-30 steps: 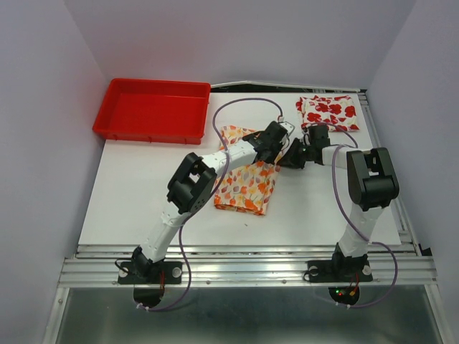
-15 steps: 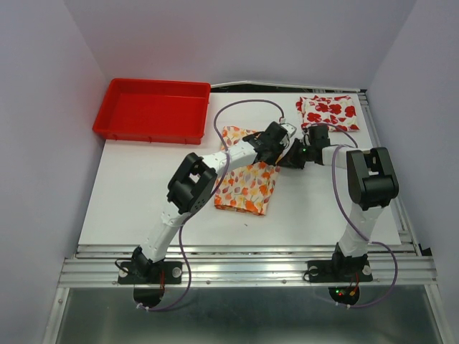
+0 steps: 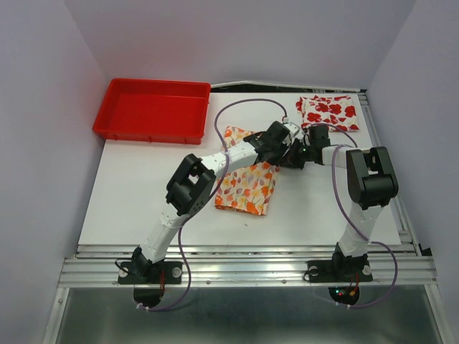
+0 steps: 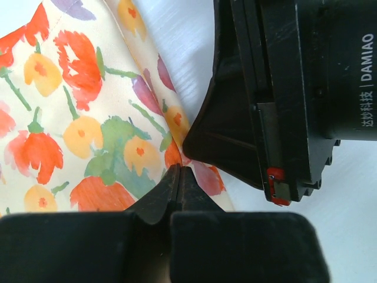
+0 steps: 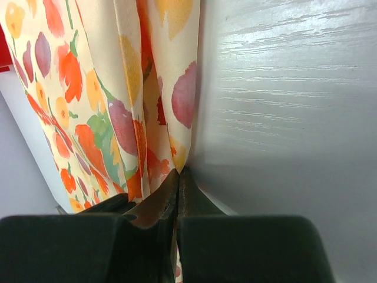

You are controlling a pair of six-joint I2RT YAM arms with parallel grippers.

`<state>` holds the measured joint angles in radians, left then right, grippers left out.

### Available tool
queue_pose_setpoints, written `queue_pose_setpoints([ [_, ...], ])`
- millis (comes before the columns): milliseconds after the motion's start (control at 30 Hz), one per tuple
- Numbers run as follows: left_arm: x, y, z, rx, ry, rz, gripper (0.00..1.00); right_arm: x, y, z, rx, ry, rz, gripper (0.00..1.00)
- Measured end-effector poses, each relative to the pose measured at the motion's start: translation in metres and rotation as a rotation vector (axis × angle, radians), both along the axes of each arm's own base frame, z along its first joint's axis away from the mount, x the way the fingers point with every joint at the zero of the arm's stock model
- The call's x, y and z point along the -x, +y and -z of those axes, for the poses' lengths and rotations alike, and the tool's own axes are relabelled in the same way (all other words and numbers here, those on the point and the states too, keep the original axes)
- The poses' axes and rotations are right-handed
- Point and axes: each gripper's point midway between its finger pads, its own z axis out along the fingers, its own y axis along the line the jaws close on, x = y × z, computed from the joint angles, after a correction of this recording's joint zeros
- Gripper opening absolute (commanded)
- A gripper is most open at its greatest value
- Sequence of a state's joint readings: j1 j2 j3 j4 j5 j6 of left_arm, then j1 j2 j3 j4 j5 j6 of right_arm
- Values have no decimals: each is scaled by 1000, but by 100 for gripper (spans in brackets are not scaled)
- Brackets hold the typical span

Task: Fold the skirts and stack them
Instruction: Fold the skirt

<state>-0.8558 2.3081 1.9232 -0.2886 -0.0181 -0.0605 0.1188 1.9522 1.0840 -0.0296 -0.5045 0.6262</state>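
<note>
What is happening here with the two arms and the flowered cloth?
Both arms are working on the cream cloth skirt with small orange, red and yellow flowers, which lies in the middle of the table. The left gripper and the right gripper are shut on its right edge, close together. The white cloth skirt with big red flowers lies apart at the far right corner and seems to be folded. Nothing is stacked yet. The red plastic tray sits at the far left.
</note>
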Motion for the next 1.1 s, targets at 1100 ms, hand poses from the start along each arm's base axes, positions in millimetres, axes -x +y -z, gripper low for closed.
queue_pose_setpoints([
  [1100, 2, -7, -9, 46, 36, 21, 30, 0, -2, -2, 7, -6, -6, 36],
])
